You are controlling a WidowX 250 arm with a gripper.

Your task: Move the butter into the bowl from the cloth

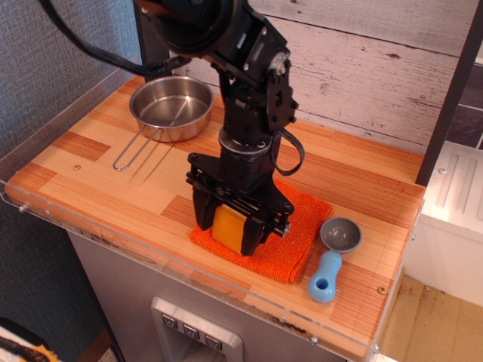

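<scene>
The butter (227, 225), a yellow-orange block, sits on the orange cloth (290, 241) near the table's front edge. My black gripper (226, 230) is lowered over it with one finger on each side of the block, reaching down to the cloth. The fingers stand close to the butter's sides, but I cannot tell if they press on it. The bowl (171, 108), a shiny steel pan with a looped wire handle, stands empty at the back left, well apart from the gripper.
A small grey scoop with a blue handle (332, 260) lies just right of the cloth. A clear plastic rim (151, 253) runs along the table's front and left edges. A white plank wall stands behind.
</scene>
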